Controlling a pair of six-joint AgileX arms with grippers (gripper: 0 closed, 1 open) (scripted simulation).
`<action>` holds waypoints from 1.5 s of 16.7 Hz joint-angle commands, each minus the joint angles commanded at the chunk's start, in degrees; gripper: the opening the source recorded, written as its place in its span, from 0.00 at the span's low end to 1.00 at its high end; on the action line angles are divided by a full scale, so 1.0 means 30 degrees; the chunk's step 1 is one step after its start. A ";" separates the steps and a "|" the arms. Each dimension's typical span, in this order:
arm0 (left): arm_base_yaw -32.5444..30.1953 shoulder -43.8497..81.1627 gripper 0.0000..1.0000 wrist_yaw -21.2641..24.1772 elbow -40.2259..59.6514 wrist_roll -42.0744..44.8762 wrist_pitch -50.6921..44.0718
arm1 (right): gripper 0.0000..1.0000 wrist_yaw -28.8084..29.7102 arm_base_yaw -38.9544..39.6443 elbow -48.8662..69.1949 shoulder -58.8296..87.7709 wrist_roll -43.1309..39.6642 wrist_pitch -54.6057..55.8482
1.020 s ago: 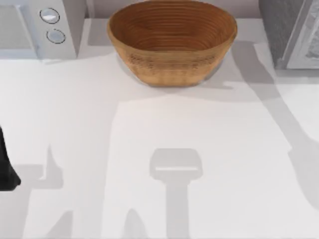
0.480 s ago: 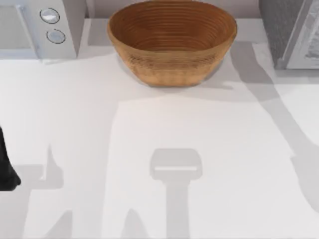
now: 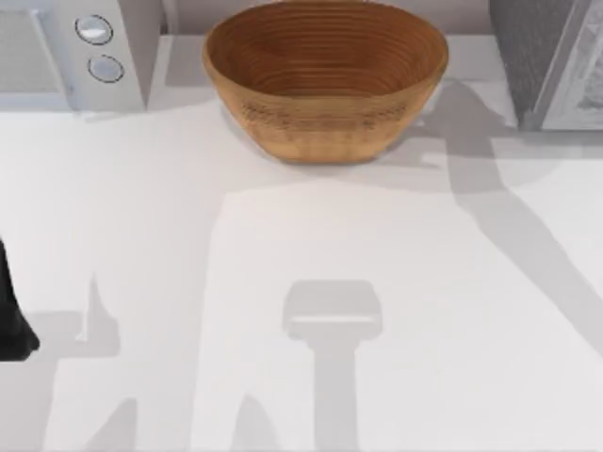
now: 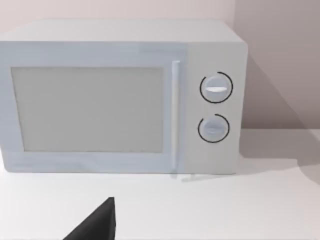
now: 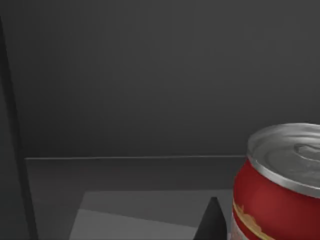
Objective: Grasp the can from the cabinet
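Can [image 5: 282, 185]: red, silver lid, upright on the dark cabinet floor, just beside the right finger's tip.
Right gripper: inside the cabinet; one dark fingertip [image 5: 212, 220] pokes up next to the can; open or closed, I cannot tell.
Cabinet [image 3: 546, 61]: grey, at the table's far right corner; its dark back wall [image 5: 150, 75] faces the right wrist camera.
Left arm [image 3: 11, 311]: parked at the table's left edge; one dark fingertip [image 4: 97, 225] in front of the microwave; grip state cannot be told.
Microwave [image 4: 120, 95]: white, door shut, two dials, far left corner.
Basket [image 3: 325, 75]: woven, brown, between microwave and cabinet.
Table [image 3: 377, 254]: white.
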 joint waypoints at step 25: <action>0.0000 0.0000 1.00 0.0000 0.0000 0.0000 0.0000 | 0.00 -0.6854 -0.6597 -2.2996 -1.6486 -0.0228 0.6009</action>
